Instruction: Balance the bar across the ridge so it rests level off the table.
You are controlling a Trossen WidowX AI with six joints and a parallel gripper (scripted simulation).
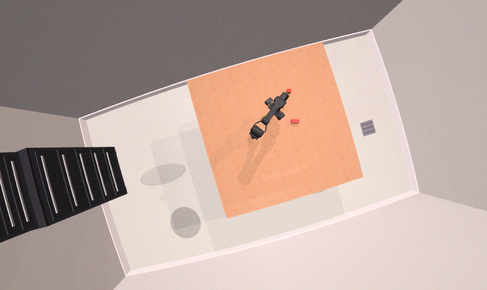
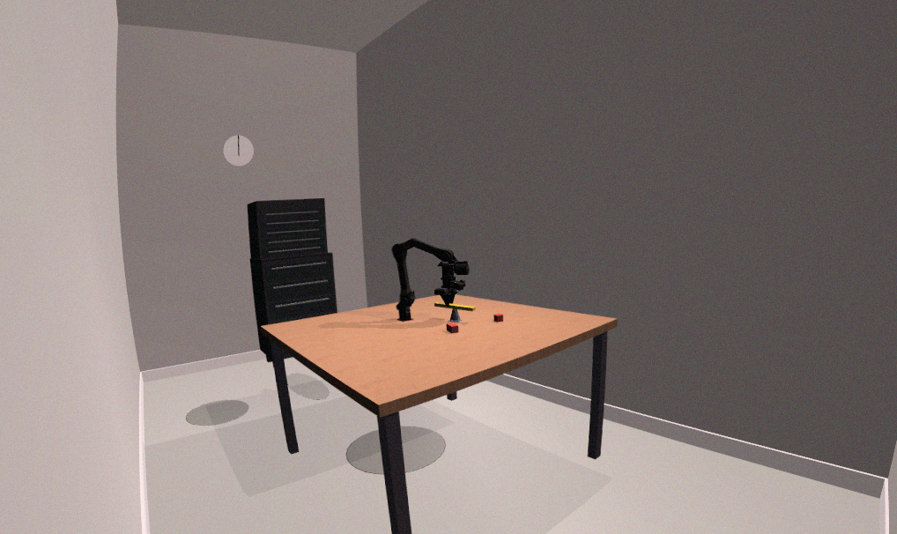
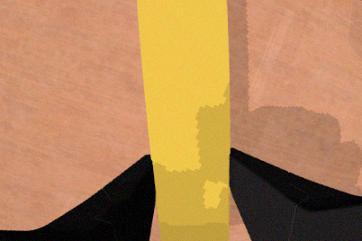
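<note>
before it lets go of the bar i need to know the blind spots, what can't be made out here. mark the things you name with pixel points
- Contact between the yellow bar (image 2: 465, 307) (image 3: 185, 59) and the ridge (image 2: 455, 316): too small in the exterior view.
- Ridge, top view: hidden by the arm (image 1: 274, 112) (image 2: 404, 275).
- Bar's far end, wrist view: cut off by the upper edge.
</note>
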